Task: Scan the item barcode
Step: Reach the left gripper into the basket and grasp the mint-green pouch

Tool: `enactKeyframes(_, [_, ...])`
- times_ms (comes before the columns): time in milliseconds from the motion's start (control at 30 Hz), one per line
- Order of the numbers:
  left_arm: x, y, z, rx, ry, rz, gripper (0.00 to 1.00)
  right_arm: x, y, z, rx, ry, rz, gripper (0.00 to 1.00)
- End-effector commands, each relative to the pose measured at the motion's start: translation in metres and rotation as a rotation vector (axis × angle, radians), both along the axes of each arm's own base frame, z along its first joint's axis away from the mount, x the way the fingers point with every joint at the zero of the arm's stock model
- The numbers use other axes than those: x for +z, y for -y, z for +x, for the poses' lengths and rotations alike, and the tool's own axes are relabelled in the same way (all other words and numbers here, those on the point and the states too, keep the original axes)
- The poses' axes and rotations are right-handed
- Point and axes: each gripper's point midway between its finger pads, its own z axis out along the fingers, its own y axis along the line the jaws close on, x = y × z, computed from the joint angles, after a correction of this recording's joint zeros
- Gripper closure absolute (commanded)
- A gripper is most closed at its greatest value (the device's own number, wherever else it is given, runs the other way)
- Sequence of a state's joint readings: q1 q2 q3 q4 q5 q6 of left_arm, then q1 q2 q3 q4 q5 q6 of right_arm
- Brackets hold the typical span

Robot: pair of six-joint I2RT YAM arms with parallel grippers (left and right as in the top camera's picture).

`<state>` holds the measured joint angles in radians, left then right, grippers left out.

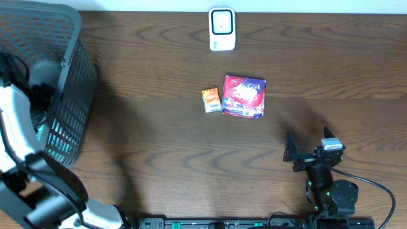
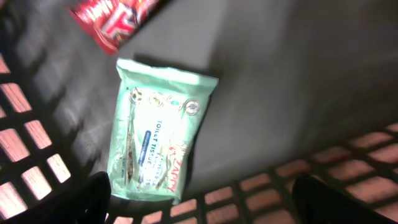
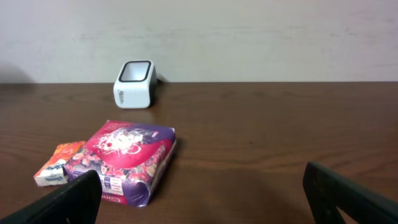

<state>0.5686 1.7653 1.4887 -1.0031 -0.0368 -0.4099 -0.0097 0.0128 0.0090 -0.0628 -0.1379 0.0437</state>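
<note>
Left wrist view: left gripper (image 2: pixel 205 190) is down inside the basket (image 1: pixel 70 95), fingers spread wide, nothing between them. A green tissue pack (image 2: pixel 158 134) lies flat on the basket floor, print side up. Its lower end is close to the left finger rather than centred in the gap. A red packet (image 2: pixel 115 18) lies just past its top end, partly out of frame.

My read is that the tissue pack is the item to fetch. To do it well:
- shift sideways until the pack sits midway between the fingers
- close across its narrow width; it looks soft and will likely crumple
- lift straight up to clear the mesh wall
- no barcode shows on the upper face, so it is probably underneath and must be turned toward the scanner (image 1: pixel 222 28) window

Overhead: the scanner stands at the far edge of the table (image 1: pixel 159 140), well apart from the basket. An orange box (image 1: pixel 211 100) and a purple packet (image 1: pixel 244 97) lie side by side in front of it. They sit near the carry path and could be knocked.

Right gripper (image 3: pixel 208 199) hovers low at the near right, fingers wide apart, holding nothing and facing those two items. The tall basket wall is the main obstruction.
</note>
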Motion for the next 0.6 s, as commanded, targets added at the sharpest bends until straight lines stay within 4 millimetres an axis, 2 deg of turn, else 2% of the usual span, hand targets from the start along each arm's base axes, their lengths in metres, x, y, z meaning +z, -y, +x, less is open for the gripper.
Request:
enactKeyframes(0, [-0.018, -0.002, -0.007, -0.024, -0.079, -0.011, 0.07, -0.001, 0.000, 0.000, 0.000, 0.001, -0.007, 0.01])
enactKeyframes(433, [-0.088, 0.006, -0.029, -0.028, -0.319, -0.134, 0.07, -0.001, 0.000, 0.000, 0.000, 0.001, -0.007, 0.01])
enactKeyframes(500, [-0.097, 0.004, -0.037, -0.029, -0.373, -0.128, 0.08, -0.001, 0.000, 0.000, 0.000, 0.001, -0.007, 0.01])
enactKeyframes(567, [-0.105, 0.004, -0.042, -0.033, -0.414, -0.138, 0.17, -0.001, 0.000, 0.000, 0.000, 0.001, -0.007, 0.01])
